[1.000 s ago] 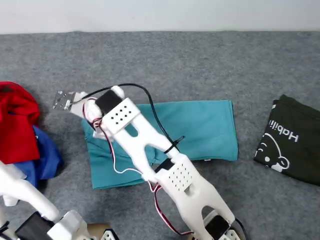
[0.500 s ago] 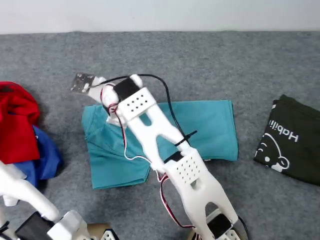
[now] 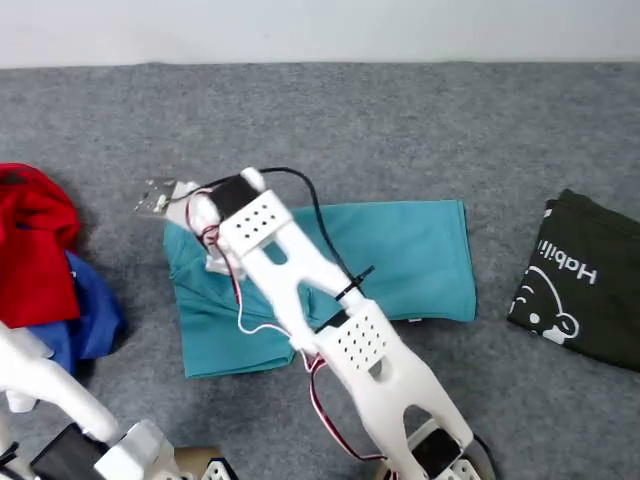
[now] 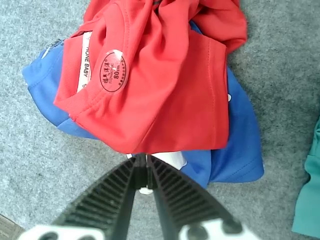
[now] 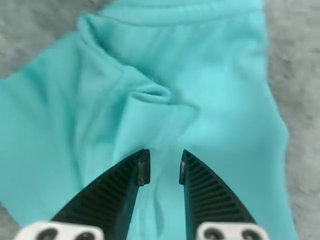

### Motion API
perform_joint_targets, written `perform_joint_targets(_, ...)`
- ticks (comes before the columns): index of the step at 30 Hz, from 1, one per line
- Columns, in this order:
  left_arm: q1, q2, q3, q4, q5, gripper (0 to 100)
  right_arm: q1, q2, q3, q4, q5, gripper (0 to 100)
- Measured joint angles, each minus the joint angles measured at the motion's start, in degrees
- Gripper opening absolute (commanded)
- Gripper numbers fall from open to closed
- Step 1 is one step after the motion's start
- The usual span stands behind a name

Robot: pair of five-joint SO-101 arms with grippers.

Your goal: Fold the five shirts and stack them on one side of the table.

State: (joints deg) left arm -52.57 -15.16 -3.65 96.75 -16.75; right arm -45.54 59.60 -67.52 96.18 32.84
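Teal shirt (image 3: 400, 260): lies spread on the grey worktop (image 3: 400, 130), flattened into a rough rectangle, with rumpled folds at the end under the right arm's wrist.
Right pincer (image 5: 161, 167): hangs directly over the teal shirt, its jaws a narrow gap apart and holding nothing; a raised crease of teal cloth sits just past the tips.
Left pincer (image 4: 146, 170): jaws pressed together at the tips, poised well above the heap's edge.
Heap to the left of the teal shirt: a red shirt (image 4: 150, 75) crumpled on top of a blue shirt (image 4: 235, 155), with a scrap of white cloth (image 4: 172, 159) peeping out between them, below the left pincer's tips.
Dark green shirt (image 3: 580, 280): folded, well apart from the teal shirt on its right.
Writing: the red shirt carries a round red sticker and a white printed strip at the collar; the dark green shirt shows white lettering and a white drawn figure.
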Motion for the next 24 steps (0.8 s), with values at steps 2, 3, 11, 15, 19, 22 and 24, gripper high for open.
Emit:
perform_joint_targets(2, 0.0, 0.0, 0.0, 0.0, 0.0, 1, -0.9, 0.0, 0.0, 0.3, 0.0, 11.2)
perform_joint_targets(3, 0.0, 0.0, 0.0, 0.0, 0.0, 1, -1.2, 0.0, 0.0, 0.3, 0.0, 11.2)
perform_joint_targets(11, 0.0, -0.1, 1.2, -0.1, 0.0, 1, -1.7, 2.3, -0.1, 0.3, 0.0, 11.2)
perform_joint_targets(15, 0.0, -0.1, 4.3, -0.1, 0.0, 1, -1.4, 5.2, -0.1, -0.1, 0.0, 10.7)
perform_joint_targets(19, 0.0, -0.2, 4.7, -0.1, 0.0, 1, -1.4, 5.5, -0.2, 0.0, 0.0, 2.8)
perform_joint_targets(22, 0.0, -0.2, 4.8, -0.1, 0.0, 1, -1.0, 5.5, -1.3, 0.4, 0.0, 1.6)
perform_joint_targets(24, 0.0, -0.2, 4.8, -0.1, 0.0, 1, -0.9, 5.6, -2.3, 1.6, 0.0, 0.9)
